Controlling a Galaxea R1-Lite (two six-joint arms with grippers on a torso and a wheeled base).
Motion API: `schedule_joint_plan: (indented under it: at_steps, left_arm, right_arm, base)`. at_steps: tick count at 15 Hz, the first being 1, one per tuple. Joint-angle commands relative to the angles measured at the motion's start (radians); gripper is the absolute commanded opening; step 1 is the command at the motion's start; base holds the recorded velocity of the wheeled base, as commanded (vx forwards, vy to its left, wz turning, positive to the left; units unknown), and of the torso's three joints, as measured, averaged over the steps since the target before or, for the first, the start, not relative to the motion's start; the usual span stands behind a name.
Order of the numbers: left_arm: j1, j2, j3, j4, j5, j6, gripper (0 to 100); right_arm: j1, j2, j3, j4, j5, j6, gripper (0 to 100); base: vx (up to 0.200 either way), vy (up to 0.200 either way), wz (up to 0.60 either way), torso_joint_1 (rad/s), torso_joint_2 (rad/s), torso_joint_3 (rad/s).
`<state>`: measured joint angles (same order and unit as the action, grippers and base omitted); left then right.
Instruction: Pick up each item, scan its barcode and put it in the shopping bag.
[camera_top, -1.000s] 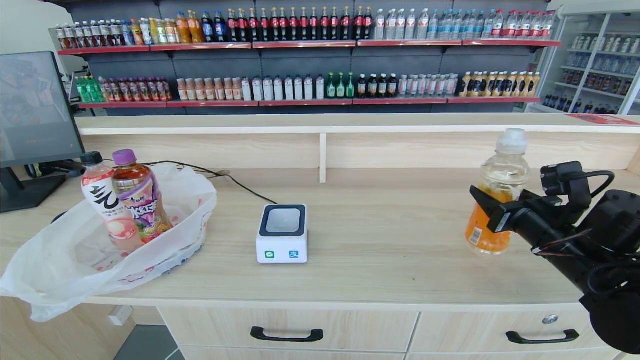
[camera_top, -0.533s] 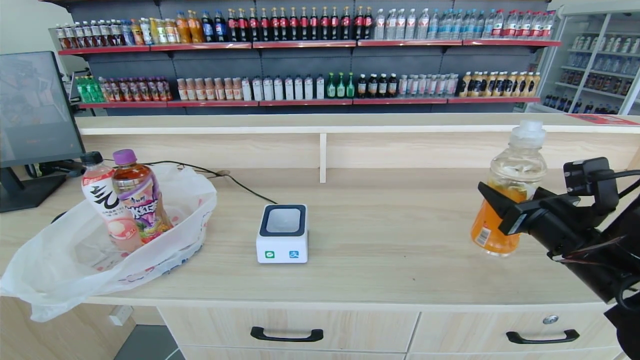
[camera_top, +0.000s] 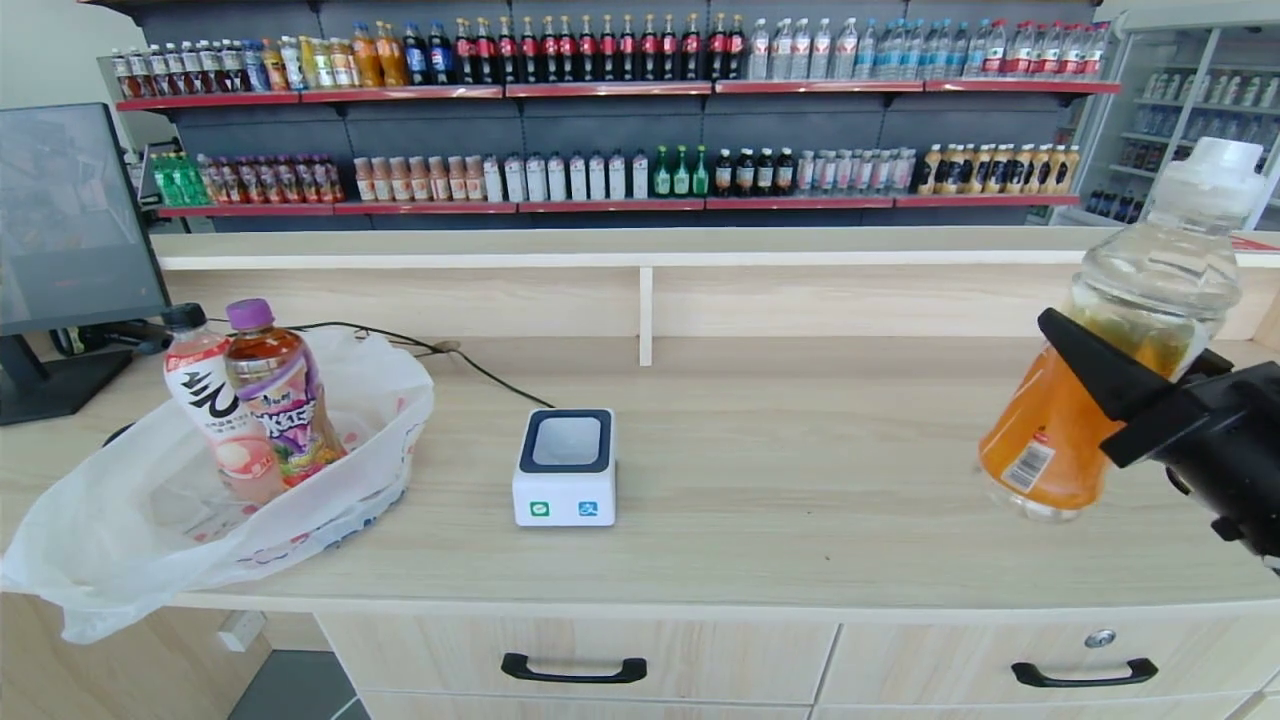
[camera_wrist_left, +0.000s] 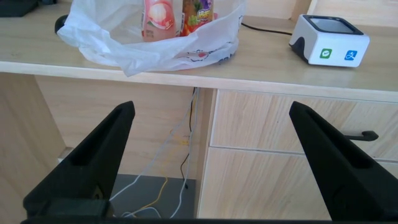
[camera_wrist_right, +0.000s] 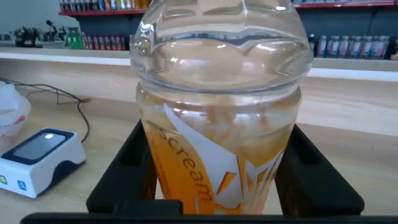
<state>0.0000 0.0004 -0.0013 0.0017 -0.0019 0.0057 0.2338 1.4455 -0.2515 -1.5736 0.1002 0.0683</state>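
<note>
Barcode is shown low on the orange drink bottle, tilted and clamped in the right gripper, well right of the scanner.

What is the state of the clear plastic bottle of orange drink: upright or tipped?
Tipped. The clear plastic bottle of orange drink leans, white cap toward the robot's right, held in the right gripper.

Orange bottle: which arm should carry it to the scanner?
Right. The right pincer is shut on the orange bottle, tilted, to the right of the scanner. The left pincer hangs open and empty below the counter edge.
</note>
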Motion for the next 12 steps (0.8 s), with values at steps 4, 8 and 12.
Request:
schedule_joint_plan:
  at_steps: [4, 8, 12]
  left_arm:
    - [0.000, 0.000, 0.001, 0.000, -0.001, 0.000, 100]
    - [0.000, 0.000, 0.000, 0.000, 0.000, 0.000, 100]
    - [0.000, 0.000, 0.000, 0.000, -0.001, 0.000, 100]
  right_arm:
    - [0.245, -0.122, 0.209, 0.003, -0.007, 0.076, 0]
    - [0.263, -0.076, 0.181, 0.003, -0.008, 0.096, 0]
    - [0.269, -0.050, 0.107, 0.003, -0.008, 0.111, 0]
  base:
    - [0.000, 0.000, 0.00, 0.000, 0.00, 0.000]
    - [0.000, 0.000, 0.00, 0.000, 0.00, 0.000]
    - [0.000, 0.000, 0.00, 0.000, 0.00, 0.000]
